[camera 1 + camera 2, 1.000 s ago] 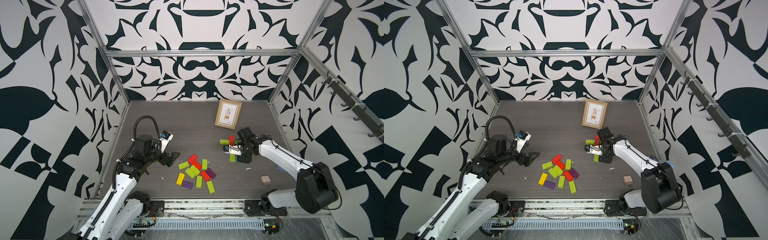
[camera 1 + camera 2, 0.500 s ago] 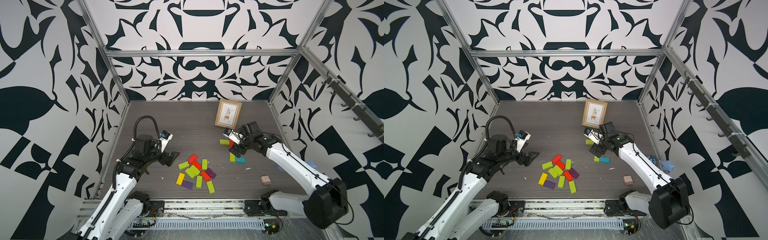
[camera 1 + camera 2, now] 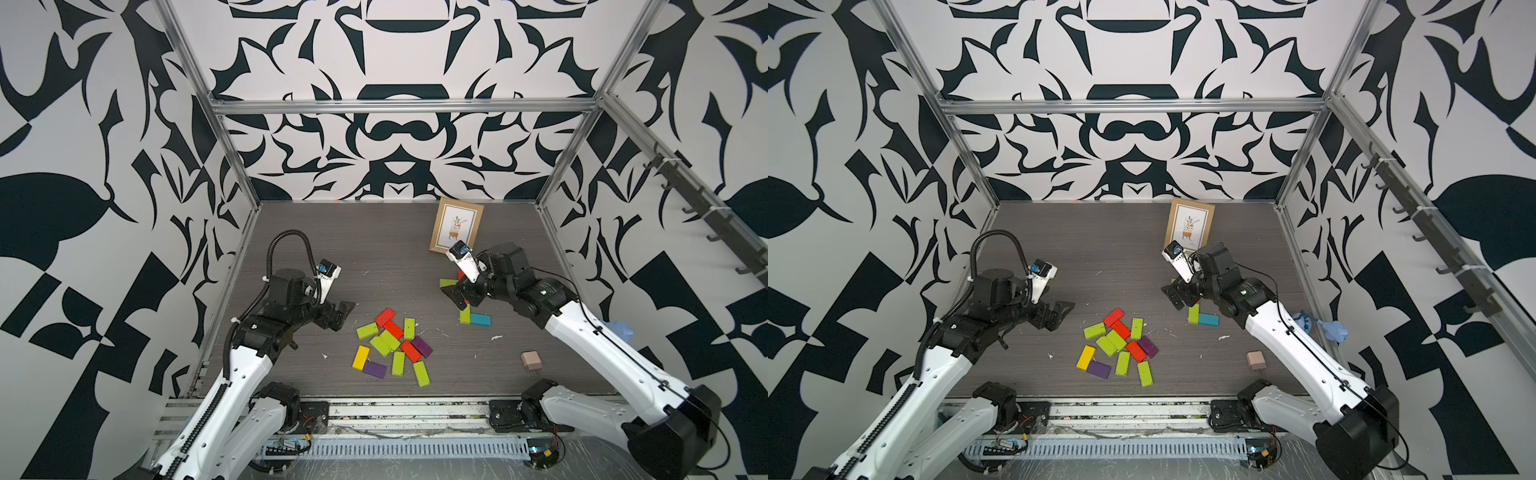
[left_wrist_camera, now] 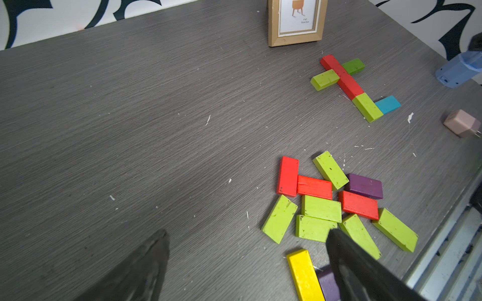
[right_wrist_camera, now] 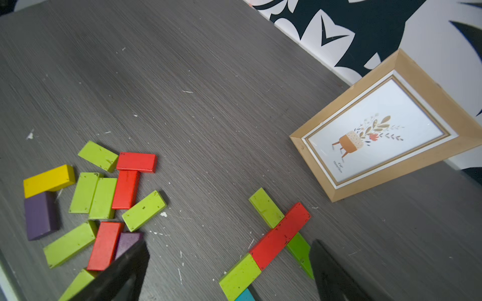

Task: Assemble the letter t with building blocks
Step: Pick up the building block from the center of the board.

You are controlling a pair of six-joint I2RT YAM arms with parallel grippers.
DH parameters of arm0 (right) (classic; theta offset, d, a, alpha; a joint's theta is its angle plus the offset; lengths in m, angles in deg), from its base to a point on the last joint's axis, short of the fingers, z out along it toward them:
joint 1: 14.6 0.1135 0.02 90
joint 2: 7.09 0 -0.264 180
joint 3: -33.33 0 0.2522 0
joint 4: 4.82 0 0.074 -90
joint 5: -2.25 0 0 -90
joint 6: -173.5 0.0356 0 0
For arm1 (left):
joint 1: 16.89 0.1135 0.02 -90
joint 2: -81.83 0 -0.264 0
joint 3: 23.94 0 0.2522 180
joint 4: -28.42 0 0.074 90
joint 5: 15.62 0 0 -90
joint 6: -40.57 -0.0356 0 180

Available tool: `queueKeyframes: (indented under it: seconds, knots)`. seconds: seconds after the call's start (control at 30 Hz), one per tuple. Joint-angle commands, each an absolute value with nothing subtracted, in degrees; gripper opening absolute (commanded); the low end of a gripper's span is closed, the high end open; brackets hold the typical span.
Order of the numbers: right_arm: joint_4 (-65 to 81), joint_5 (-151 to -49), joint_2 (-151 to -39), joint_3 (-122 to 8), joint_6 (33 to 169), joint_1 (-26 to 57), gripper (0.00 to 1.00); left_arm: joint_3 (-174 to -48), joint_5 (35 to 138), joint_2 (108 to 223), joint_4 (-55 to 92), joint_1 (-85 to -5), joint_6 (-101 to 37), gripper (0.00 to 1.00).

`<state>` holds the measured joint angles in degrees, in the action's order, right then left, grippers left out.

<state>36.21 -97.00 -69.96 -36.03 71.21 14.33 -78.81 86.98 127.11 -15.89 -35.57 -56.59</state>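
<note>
Tabletop: dark grey wood-grain tabletop [image 3: 374,257], a bit scuffed, with little white flecks scattered all over it.
Room: swirly black-and-white walls on three sides, silver metal rails [image 3: 399,106] at the corners and across the back, and a rack of dark hooks [image 3: 706,210] on the right-hand wall.
Clutter: a wooden picture frame [image 3: 456,225] stood toward the back, a pale pink plug adapter [image 3: 530,360] lay front right, and something blue [image 3: 1320,326] sat at the right edge.
Loose pile: most of the building blocks [image 3: 390,343] lay flat mid-tabletop, lime, red, purple and one yellow, many of them touching.
Letter so far: just in front of the picture frame, a red stem [image 4: 341,78] met a lime block [image 4: 367,106] end to end, with a teal block [image 4: 387,104] touching that lime one's side. A second lime block [image 4: 324,79] and a darker green block [image 4: 353,66] stuck out either side of the red.
Your left fingers [image 4: 140,271]: spread wide and empty, over the tabletop just beside the pile.
Your right fingers [image 5: 328,276]: spread wide too, gripping nothing, over the letter.
</note>
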Motion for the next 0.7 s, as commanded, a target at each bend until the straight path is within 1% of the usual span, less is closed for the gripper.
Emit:
queueKeyframes:
  seconds: [0.0, 0.1, 0.2, 0.3, 0.43, 0.53, 0.67]
  knots:
    - [35.8, -98.5, -71.4, -37.5, 80.0, 14.5, 0.98, -79.8, 83.6, 126.3, -17.2, -35.7, -54.5, 0.98]
    - [35.8, -95.4, -72.5, -36.5, 85.5, 14.8, 0.96, -80.4, 81.4, 126.4, -17.4, -35.7, -53.4, 0.98]
    - [35.0, -88.9, -72.3, -34.3, 90.3, 16.3, 0.96, -80.9, 79.7, 126.2, -17.5, -35.7, -51.9, 0.98]
    - [36.8, -83.2, -72.8, -33.5, 93.8, 18.7, 0.94, -80.5, 77.9, 125.6, -17.3, -35.7, -50.7, 0.99]
    - [39.7, -78.2, -74.4, -33.5, 99.1, 22.1, 0.92, -79.1, 76.5, 124.5, -16.9, -35.7, -49.8, 0.99]
    - [41.3, -76.3, -77.1, -33.9, 103.3, 24.4, 0.88, -79.0, 75.2, 123.9, -16.9, -35.7, -49.7, 0.99]
    - [43.3, -70.4, -82.0, -35.0, 108.3, 29.0, 0.85, -79.3, 72.5, 124.2, -17.1, -35.7, -49.6, 0.99]
